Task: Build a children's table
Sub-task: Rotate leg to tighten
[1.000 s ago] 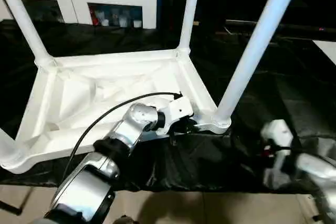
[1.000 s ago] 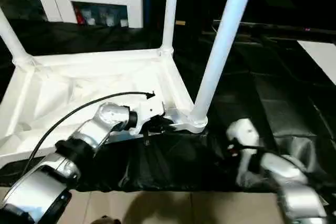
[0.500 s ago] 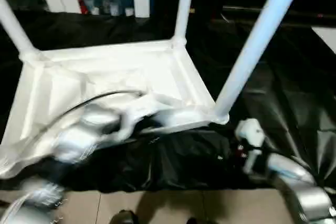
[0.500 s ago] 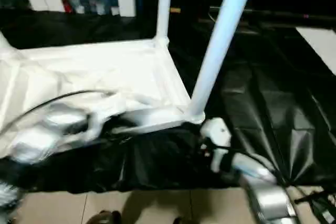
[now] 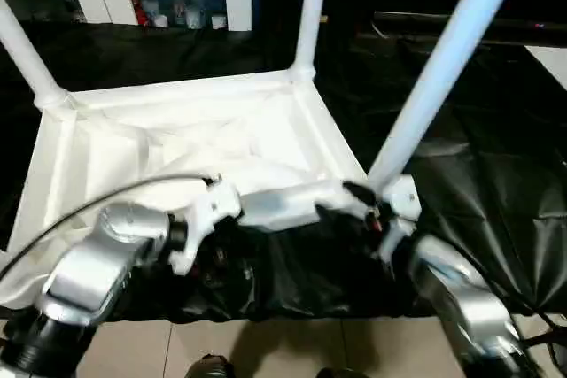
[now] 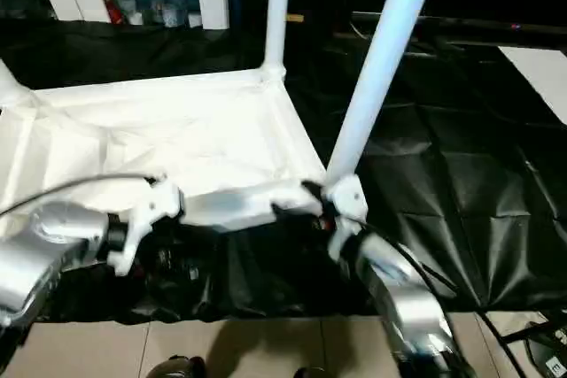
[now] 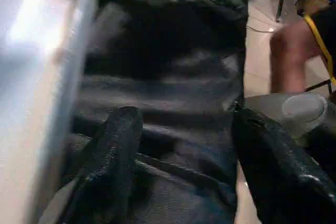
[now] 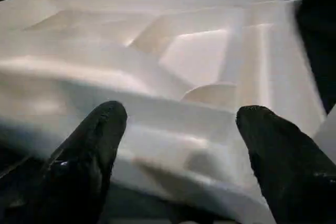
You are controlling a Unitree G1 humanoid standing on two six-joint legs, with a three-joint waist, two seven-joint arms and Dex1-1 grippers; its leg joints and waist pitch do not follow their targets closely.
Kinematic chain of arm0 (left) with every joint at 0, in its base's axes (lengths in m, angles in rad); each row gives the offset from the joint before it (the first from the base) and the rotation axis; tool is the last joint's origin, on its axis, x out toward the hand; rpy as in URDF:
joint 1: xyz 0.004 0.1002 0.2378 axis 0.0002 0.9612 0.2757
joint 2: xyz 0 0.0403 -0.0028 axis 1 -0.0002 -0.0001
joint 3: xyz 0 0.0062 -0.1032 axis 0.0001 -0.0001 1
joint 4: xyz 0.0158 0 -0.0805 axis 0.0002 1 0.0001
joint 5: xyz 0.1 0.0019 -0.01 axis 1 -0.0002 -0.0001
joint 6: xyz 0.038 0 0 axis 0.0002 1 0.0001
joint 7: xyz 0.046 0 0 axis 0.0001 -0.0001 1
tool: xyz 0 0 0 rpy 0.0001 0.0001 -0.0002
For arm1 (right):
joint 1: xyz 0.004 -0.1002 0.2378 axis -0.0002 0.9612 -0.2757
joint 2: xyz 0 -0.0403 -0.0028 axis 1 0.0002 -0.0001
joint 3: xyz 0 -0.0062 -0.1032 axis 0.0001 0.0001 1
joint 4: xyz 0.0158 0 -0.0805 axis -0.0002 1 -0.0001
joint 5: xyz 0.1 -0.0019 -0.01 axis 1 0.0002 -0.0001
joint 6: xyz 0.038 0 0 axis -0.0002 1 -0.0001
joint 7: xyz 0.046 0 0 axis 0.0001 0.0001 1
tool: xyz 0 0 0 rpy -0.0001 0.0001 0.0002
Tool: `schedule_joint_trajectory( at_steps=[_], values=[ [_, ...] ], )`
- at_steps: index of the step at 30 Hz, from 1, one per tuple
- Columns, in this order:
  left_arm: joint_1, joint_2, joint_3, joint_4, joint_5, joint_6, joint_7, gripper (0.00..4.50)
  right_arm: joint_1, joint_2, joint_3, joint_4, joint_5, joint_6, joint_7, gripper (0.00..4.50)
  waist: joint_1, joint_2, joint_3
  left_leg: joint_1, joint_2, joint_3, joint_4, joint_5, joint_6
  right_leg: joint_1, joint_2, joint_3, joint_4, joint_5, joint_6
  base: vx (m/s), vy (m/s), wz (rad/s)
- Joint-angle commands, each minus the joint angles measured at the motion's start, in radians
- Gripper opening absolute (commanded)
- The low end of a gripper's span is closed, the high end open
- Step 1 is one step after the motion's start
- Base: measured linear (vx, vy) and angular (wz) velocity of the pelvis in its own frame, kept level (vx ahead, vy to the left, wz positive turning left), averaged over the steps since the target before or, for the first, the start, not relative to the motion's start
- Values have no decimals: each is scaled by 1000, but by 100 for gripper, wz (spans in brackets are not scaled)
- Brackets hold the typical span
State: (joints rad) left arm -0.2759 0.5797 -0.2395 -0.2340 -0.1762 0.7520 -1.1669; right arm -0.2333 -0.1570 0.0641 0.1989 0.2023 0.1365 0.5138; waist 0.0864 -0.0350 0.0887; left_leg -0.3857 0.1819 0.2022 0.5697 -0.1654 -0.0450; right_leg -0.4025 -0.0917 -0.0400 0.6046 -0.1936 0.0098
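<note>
Now: children's table [image 5: 177, 143] upside down on black-draped worktop [image 5: 496, 192], ribbed underside up, legs standing in corner sockets. Near-right leg [image 5: 434, 86] as landmark: long axis upright, leaning slightly. Right gripper [image 5: 376, 210] just at foot of that leg, fingers [image 8: 89, 150] spread wide, facing tabletop's near rim, nothing between. Left gripper [image 7: 178, 171] further along same rim, away from leg, spread, empty. Right arm nearer, likely for next grasp.
</note>
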Motion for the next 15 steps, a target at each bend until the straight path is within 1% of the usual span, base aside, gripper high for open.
schedule_joint_trajectory(
  at_steps=[1,2,3,4,5,6,7,8,9,10,11,12,13,15],
  values=[
    [1,2,13,-31,-3,0,27,332,-32,8,-45,45,-9,-20,-59,381,-2,6,-64,28,46,-20,-73,-232,-15,34,-49,41,-66,-202,-218,0,0,0],
    [-1,-8,26,-33,-7,-7,39,340,-47,15,-49,61,-9,-26,-70,381,0,8,-63,33,46,-18,-72,-240,-18,28,-47,42,-68,-213,-205,0,0,0],
    [-12,-28,51,-25,-11,-4,66,341,-71,22,-48,86,-15,-33,-81,381,-1,8,-63,32,45,-19,-72,-239,-20,29,-46,41,-66,-211,-202,0,0,0],
    [-19,-40,65,-20,-14,-1,82,362,-84,25,-46,100,-17,-37,-85,381,-1,9,-63,30,44,-19,-73,-245,-25,30,-45,41,-67,-214,-197,0,0,0],
    [-20,-42,67,-19,-15,0,85,362,-86,25,-45,102,-18,-38,-86,381,-2,8,-64,30,44,-19,-72,-251,-28,30,-45,40,-66,-217,-196,0,0,0],
    [-21,-30,59,-16,-11,12,84,376,-104,31,-40,120,-16,-42,-81,381,0,11,-61,30,43,-21,-73,-258,-30,27,-45,40,-68,-230,-184,0,0,0],
    [-15,-10,41,-13,1,15,79,386,-118,37,-34,135,-20,-47,-83,381,-4,11,-60,25,41,-24,-76,-268,-31,30,-43,40,-68,-242,-174,0,0,0],
    [-3,18,8,-17,18,23,77,393,-133,46,-28,160,-25,-61,-83,381,-3,10,-61,27,40,-25,-75,-267,-30,28,-43,39,-67,-244,-168,0,0,0],
    [3,28,-6,-17,27,28,78,405,-139,50,-24,170,-27,-66,-82,381,-5,10,-63,24,41,-25,-75,-257,-28,30,-43,40,-65,-232,-167,0,0,0],
    [10,36,-20,-19,36,33,82,417,-146,54,-21,182,-30,-73,-80,381,-4,12,-63,27,41,-24,-74,-242,-26,29,-42,40,-64,-211,-170,0,0,0],
    [23,50,-37,-26,51,42,90,425,-156,62,-21,198,-35,-81,-88,381,-5,7,-63,27,42,-23,-73,-233,-23,29,-41,39,-62,-197,-173,0,0,0],
    [45,69,-50,-39,64,53,105,430,-169,77,-25,221,-32,-90,-98,381,-5,9,-65,25,42,-24,-72,-215,-19,30,-40,39,-58,-169,-182,0,0,0],
    [58,79,-54,-47,71,60,113,439,-176,88,-29,230,-24,-90,-102,381,-7,7,-64,22,41,-24,-72,-203,-14,32,-40,38,-55,-154,-187,0,0,0],
    [70,81,-50,-51,77,53,121,445,-180,96,-32,236,-20,-94,-111,381,-6,9,-65,25,42,-22,-70,-190,-7,31,-40,38,-54,-132,-195,0,0,0]
  ],
)
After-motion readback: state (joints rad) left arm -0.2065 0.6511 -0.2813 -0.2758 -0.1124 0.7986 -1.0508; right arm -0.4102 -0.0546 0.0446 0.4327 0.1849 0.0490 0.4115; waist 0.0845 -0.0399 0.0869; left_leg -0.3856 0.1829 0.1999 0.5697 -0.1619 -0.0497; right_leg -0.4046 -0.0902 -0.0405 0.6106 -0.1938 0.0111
